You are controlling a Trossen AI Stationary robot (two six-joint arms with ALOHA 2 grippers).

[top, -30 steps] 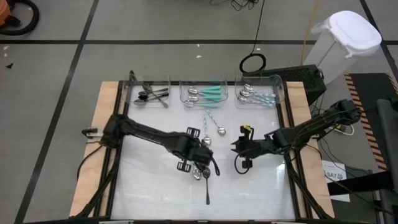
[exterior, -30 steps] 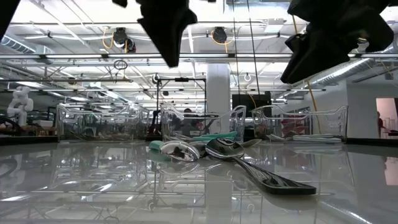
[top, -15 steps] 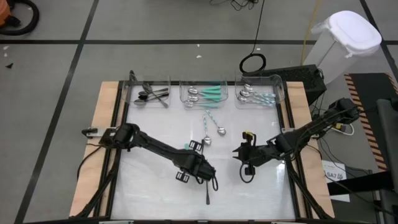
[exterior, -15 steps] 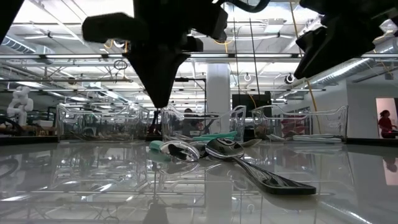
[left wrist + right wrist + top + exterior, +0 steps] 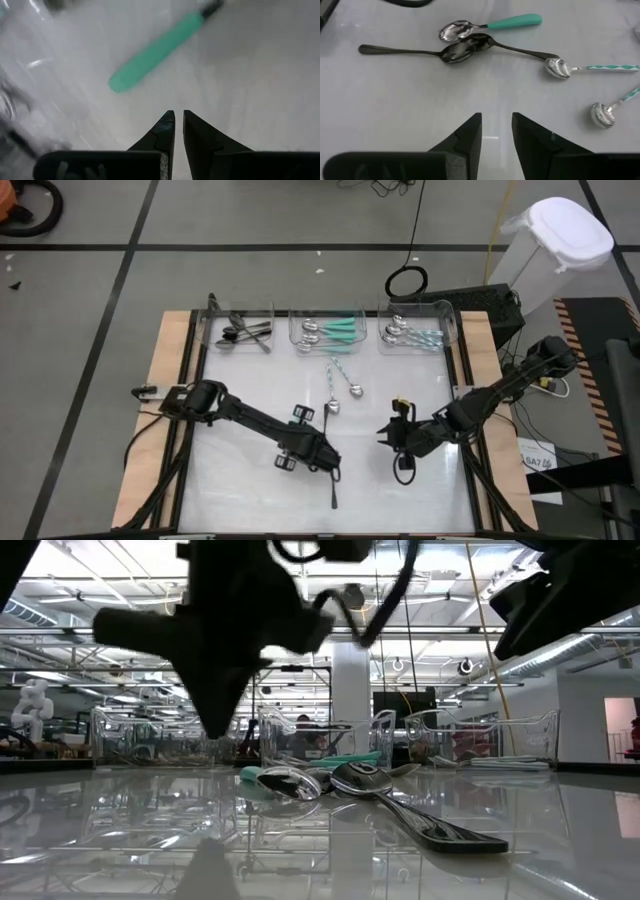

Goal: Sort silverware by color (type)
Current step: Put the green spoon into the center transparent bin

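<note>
Both arms show as dark, slim, jointed links running in from the table's side edges. The left gripper [image 5: 326,470] ends in black, tapered fingers [image 5: 161,135] on a blocky black wrist. The right gripper [image 5: 384,430] carries a small yellow marking and a black looped cable.

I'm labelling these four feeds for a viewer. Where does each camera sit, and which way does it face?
High view: overhead, straight down on the table, bins and both arms.
Low view: at tabletop height, level across the spoons into the room; arms hang in from above.
Left wrist view: on the left arm, past its near-shut left gripper at a green handle.
Right wrist view: on the right arm, past the right gripper.
Both wrist views share the green-handled spoon.
</note>
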